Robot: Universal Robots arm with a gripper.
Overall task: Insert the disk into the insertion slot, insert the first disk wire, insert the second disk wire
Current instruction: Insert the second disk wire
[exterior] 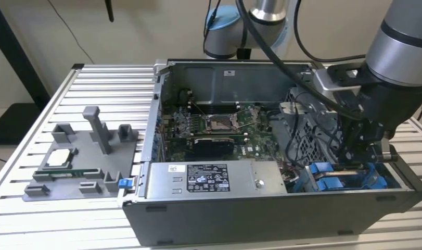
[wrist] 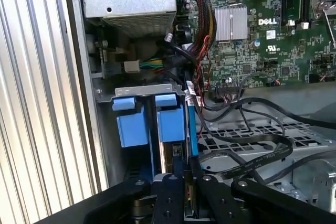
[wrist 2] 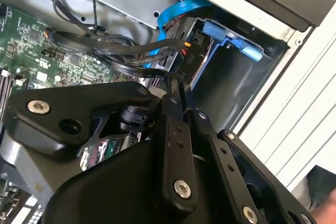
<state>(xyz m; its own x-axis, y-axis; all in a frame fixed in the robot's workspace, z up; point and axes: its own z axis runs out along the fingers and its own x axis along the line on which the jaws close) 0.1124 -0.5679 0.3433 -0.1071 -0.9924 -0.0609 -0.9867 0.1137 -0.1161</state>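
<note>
The disk (wrist: pixel 169 153) sits on edge in the insertion slot (wrist: pixel 140 89), a grey sheet-metal bay at the case's front corner on the exterior view's right. Its blue carrier tabs (wrist: pixel 171 123) show from above, and the blue carrier (exterior: pixel 339 179) shows in the exterior view. My gripper (wrist 2: pixel 176 83) reaches down into the bay at the disk's end and is shut on the plug of a black disk wire (wrist 2: pixel 131 51). A blue disk wire (wrist: pixel 190 129) runs down the disk's side to my fingertips (wrist: pixel 185 167). The plug's seat in the disk is hidden by the fingers.
The open computer case (exterior: pixel 266 219) lies on a slatted aluminium table (exterior: pixel 92 83). The grey power-supply box (exterior: pixel 211 179) sits beside the bay, with the motherboard (exterior: pixel 211 127) behind it. Loose black cables (wrist: pixel 247 150) lie over a perforated metal plate. A grey fixture tray (exterior: pixel 79 156) stands at the exterior view's left.
</note>
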